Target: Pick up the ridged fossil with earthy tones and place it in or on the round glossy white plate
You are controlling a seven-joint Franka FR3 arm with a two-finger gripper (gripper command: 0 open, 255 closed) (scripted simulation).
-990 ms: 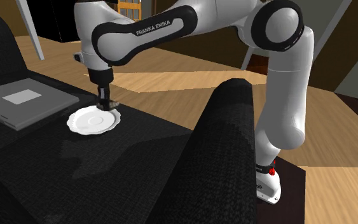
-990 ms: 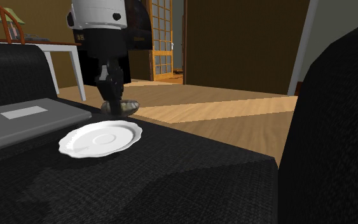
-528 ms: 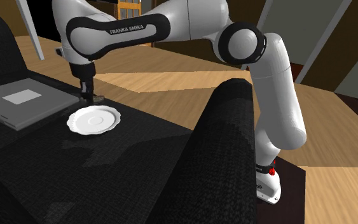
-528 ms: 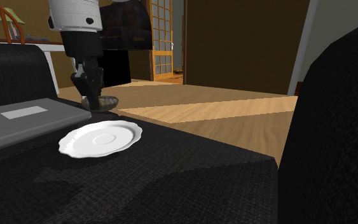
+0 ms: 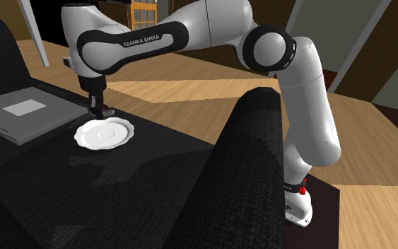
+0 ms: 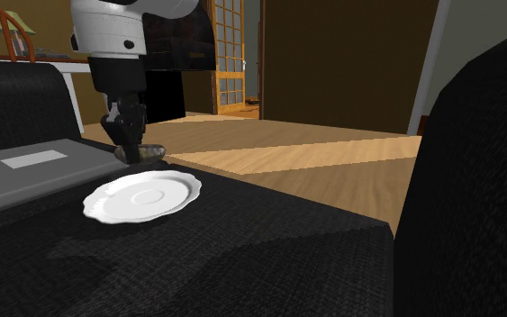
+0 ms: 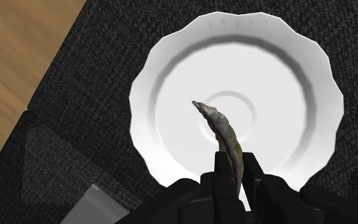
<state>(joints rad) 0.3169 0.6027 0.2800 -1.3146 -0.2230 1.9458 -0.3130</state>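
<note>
Released from this height, I judge, the ridged brown fossil (image 7: pixel 224 133) could bounce over the shallow rim of the white scalloped plate (image 7: pixel 171 83) below it. My gripper (image 7: pixel 233 173) pinches one end of it; the rest juts beyond the gripper, toward the plate's centre.

White Franka arm (image 5: pixel 305 106): glossy rounded links, dark joints. White "FRANKA EMIKA" lettering (image 5: pixel 145 39) runs along a black forearm band, a red dot (image 5: pixel 302 189) marks the base, and the gripper (image 7: pixel 231 172) is all black.
</note>
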